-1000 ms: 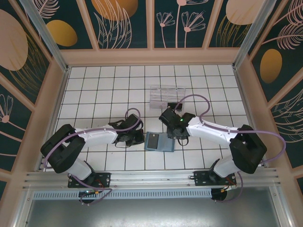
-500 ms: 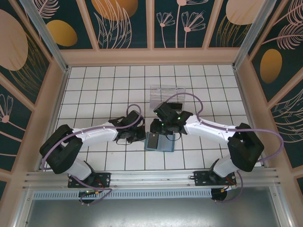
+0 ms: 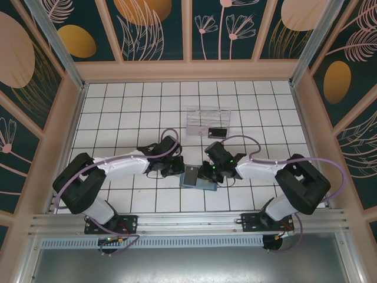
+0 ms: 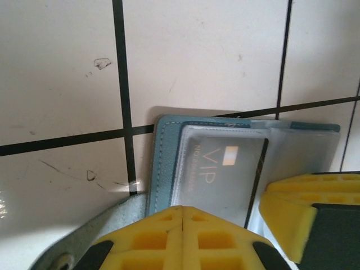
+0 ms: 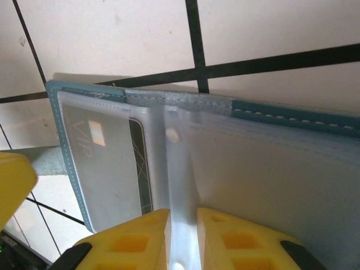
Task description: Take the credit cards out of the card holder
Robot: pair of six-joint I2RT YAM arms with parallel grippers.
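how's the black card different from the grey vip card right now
Colour: the black card is dark all over, while the grey VIP card is pale with VIP lettering.
Place: the black card lies in the clear tray, while the grey VIP card sits under a clear pocket of the card holder.
Both are small thin rectangles lying flat.

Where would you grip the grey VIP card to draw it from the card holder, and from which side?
The grey VIP card lies flat under clear plastic inside the card holder, whose stitched teal border closes the outer side. So probably pinch the card's edge beside the centre fold, coming from the middle, once it slides out a little.
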